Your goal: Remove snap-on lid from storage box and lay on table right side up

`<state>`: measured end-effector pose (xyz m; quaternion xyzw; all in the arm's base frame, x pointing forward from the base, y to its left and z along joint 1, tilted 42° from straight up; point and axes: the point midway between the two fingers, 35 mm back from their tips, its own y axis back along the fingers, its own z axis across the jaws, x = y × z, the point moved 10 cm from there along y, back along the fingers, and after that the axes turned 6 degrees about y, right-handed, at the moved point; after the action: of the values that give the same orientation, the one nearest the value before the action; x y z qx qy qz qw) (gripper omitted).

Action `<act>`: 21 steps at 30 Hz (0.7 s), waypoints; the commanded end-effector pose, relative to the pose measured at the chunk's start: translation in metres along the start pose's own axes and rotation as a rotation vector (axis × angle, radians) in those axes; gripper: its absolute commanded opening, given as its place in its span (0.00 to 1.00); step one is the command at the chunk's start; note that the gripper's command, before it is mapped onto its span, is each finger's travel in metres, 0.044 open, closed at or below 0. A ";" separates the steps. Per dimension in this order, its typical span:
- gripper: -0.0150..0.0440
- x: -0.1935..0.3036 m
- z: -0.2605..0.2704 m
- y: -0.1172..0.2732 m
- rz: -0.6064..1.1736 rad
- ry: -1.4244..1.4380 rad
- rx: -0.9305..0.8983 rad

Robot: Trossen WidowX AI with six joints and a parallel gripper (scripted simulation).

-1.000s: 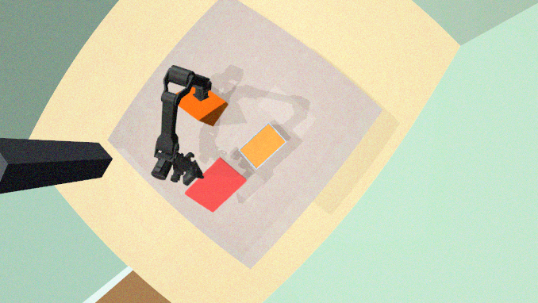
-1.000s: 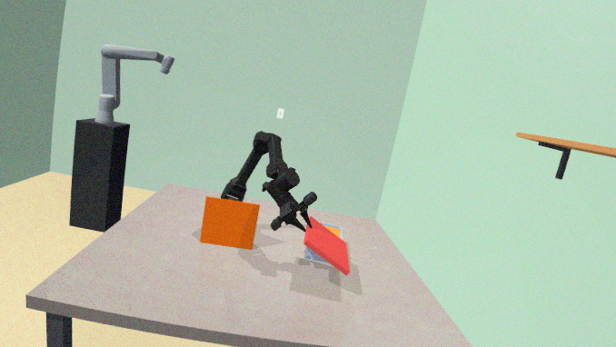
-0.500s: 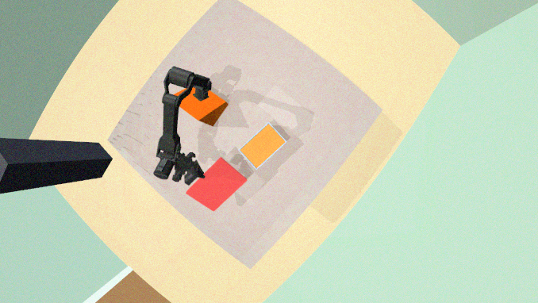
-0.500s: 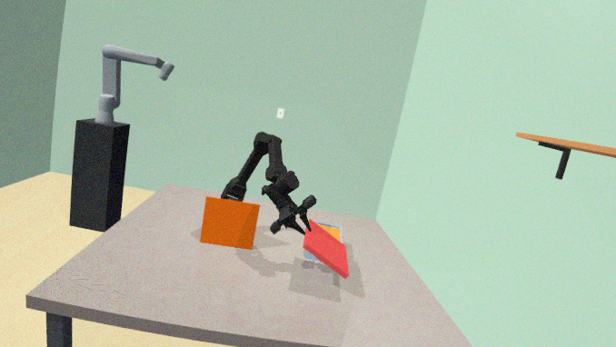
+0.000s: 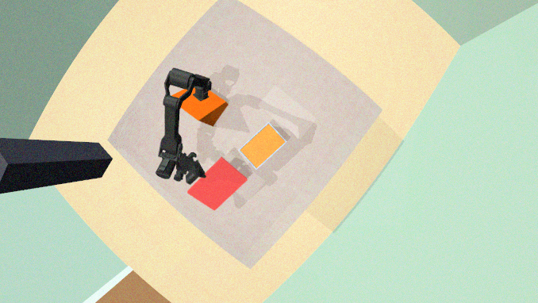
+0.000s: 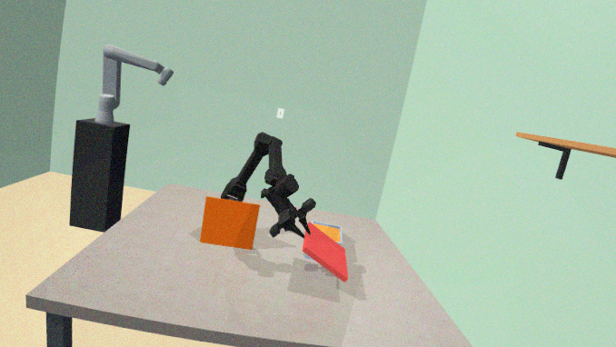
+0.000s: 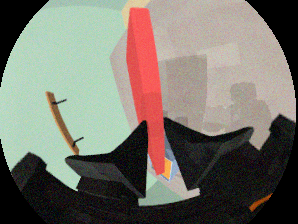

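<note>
While the end effector point(image 5: 204, 176) point(image 6: 307, 235) point(image 7: 154, 121) grips it, the red lid point(image 5: 217, 183) point(image 6: 325, 252) point(image 7: 145, 65) tilts.

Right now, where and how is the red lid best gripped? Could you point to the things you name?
Probably by its upper edge, from the arm's side: the red lid point(image 5: 217, 183) point(image 6: 326, 253) point(image 7: 146, 75) is a thin slab, tilted with that edge raised, and the gripper point(image 5: 205, 177) point(image 6: 307, 235) point(image 7: 154, 121) already pinches there.

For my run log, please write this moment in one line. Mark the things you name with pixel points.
jaws point(image 5: 205, 177) point(image 6: 307, 235): shut on red lid point(image 5: 217, 183) point(image 6: 325, 254) point(image 7: 145, 65) | lid: tilted, above table point(image 5: 278, 198) point(image 6: 182, 291) point(image 7: 225, 30) | storage box point(image 5: 263, 146) point(image 6: 328, 232) point(image 7: 167, 168): uncovered
</note>
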<state>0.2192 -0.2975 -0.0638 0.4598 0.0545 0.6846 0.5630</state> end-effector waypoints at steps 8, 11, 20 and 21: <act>0.25 0.001 -0.008 -0.007 0.006 -0.004 -0.005; 0.25 0.002 -0.010 -0.008 0.007 -0.004 -0.005; 0.25 0.002 -0.016 -0.013 0.007 -0.005 -0.005; 0.25 0.002 -0.016 -0.013 0.007 -0.005 -0.005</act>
<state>0.2184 -0.2867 -0.0766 0.4595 0.0540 0.6849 0.5629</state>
